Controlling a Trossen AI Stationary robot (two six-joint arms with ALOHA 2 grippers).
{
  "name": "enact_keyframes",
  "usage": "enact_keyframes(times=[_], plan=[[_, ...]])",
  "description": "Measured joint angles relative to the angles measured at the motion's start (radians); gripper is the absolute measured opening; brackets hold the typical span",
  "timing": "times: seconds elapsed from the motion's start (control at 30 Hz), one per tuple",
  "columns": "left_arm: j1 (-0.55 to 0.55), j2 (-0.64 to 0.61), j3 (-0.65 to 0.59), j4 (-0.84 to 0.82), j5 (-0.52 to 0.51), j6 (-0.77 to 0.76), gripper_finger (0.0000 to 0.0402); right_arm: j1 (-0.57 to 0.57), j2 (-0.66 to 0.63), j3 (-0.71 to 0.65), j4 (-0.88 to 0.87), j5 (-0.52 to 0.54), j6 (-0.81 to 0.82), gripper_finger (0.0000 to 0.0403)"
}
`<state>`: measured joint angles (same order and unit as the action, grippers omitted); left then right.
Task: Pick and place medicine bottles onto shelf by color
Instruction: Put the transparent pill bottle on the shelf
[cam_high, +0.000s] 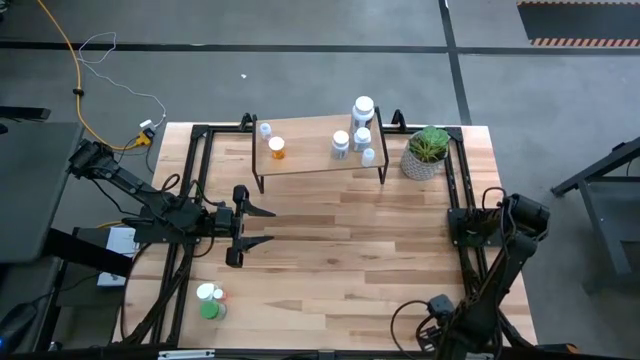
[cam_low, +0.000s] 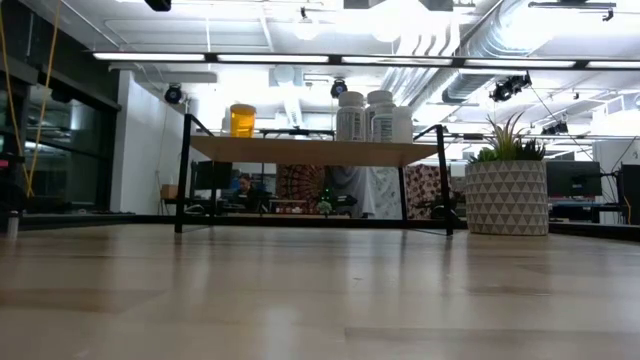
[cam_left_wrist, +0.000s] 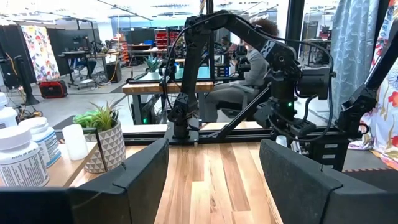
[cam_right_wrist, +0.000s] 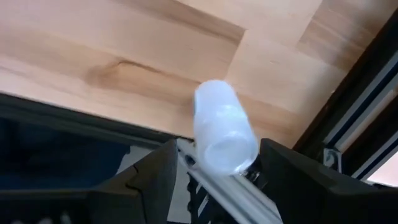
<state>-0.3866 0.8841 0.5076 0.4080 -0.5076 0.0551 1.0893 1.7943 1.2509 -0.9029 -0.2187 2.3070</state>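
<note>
The shelf (cam_high: 320, 145) stands at the table's far side. On its board are an orange bottle (cam_high: 277, 148), a small white one (cam_high: 265, 130) and several white bottles (cam_high: 358, 128) toward its right end. A green bottle (cam_high: 209, 311) and a white-capped one (cam_high: 205, 292) stand on the table near the front left. My right gripper (cam_high: 440, 305) points steeply down near the table's front right corner and is part open around a white bottle (cam_right_wrist: 221, 130). My left gripper (cam_high: 262, 225) hangs open and level over the table's left part, holding nothing. My right gripper has the white bottle between its two parted fingers, at the sides near the round end (cam_right_wrist: 231, 155) that faces the wrist. The fingers come from above, slanting steeply down. The bottle is upright, its other end toward the tabletop; whether that end touches the wood I cannot tell.
A potted plant (cam_high: 427, 152) stands right of the shelf. Black frame rails (cam_high: 195, 190) run along the table's left and right sides, with one (cam_right_wrist: 357, 99) close to the bottle at my right gripper. Bare wood (cam_high: 350, 250) lies between the arms. A person (cam_left_wrist: 249, 62) sits beyond the table.
</note>
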Motion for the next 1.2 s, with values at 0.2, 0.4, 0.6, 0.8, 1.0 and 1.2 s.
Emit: enact_keyframes(times=[0.2,0.4,0.6,0.8,1.0,1.2], plan=[[0.000,0.000,0.000,0.000,0.000,-0.001,0.0243,-0.003,0.000,-0.061,0.061,-0.052,0.008,0.0220],[0.000,0.000,0.000,0.000,0.000,0.000,0.0243,-0.003,0.000,-0.065,0.062,-0.036,0.003,0.0198],[0.000,0.000,0.000,0.000,0.000,0.000,0.0243,-0.003,0.000,-0.065,0.063,-0.036,-0.004,0.0144],[0.000,0.000,0.000,0.000,0.000,-0.001,0.0243,-0.014,0.000,-0.010,0.062,-0.033,-0.085,0.0117],[0.000,0.000,0.000,0.000,0.000,-0.003,0.0243,-0.100,0.000,0.063,0.065,0.110,-0.306,0.0120],[0.000,0.000,0.000,0.000,0.000,-0.026,0.0243,-0.302,0.000,0.072,0.115,0.227,-0.723,0.0118]])
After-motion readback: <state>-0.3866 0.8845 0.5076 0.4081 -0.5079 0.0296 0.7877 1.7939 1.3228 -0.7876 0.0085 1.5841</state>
